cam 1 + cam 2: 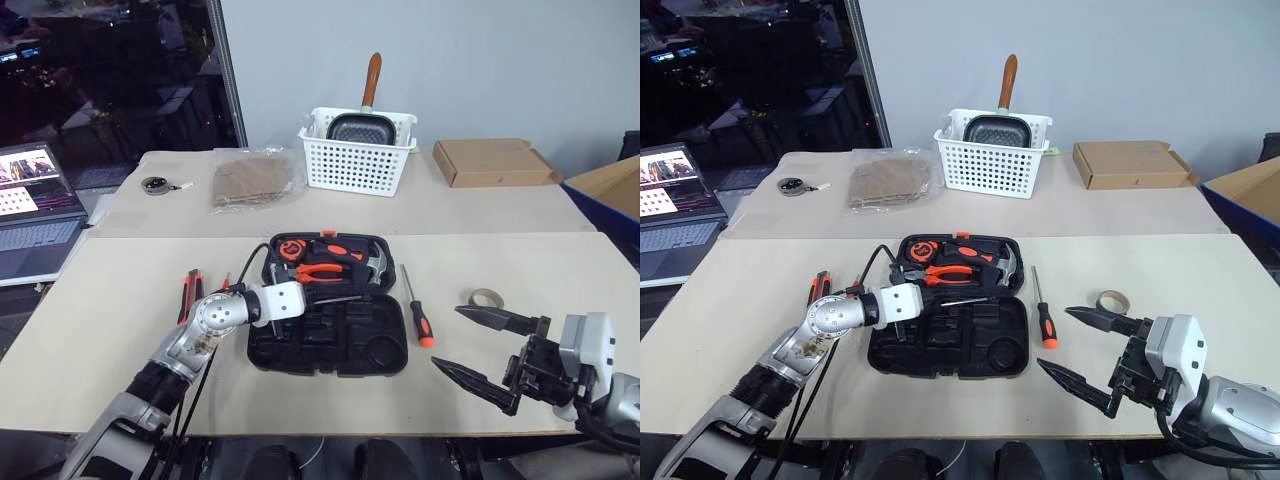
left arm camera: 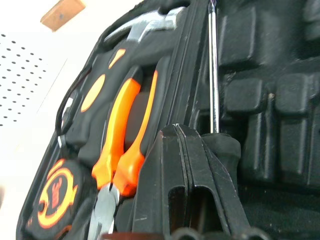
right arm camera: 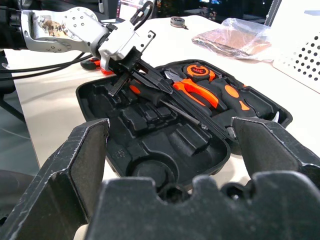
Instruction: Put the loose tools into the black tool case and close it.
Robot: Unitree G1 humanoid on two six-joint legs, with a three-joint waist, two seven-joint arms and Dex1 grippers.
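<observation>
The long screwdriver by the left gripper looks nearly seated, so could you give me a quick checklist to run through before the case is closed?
1. Left gripper not holding the long screwdriver: ok.
2. Black tool case open, its recesses reachable: ok.
3. Screwdriver shaft lined up with the long groove by the hinge: ok, as the left wrist view shows.
4. Handle fully down in its recess: cannot tell, the fingers hide it.
5. Right gripper open and away from the case: ok.
6. All loose tools packed: not ok; second long screwdriver, tape roll and utility knife lie on the table.
</observation>
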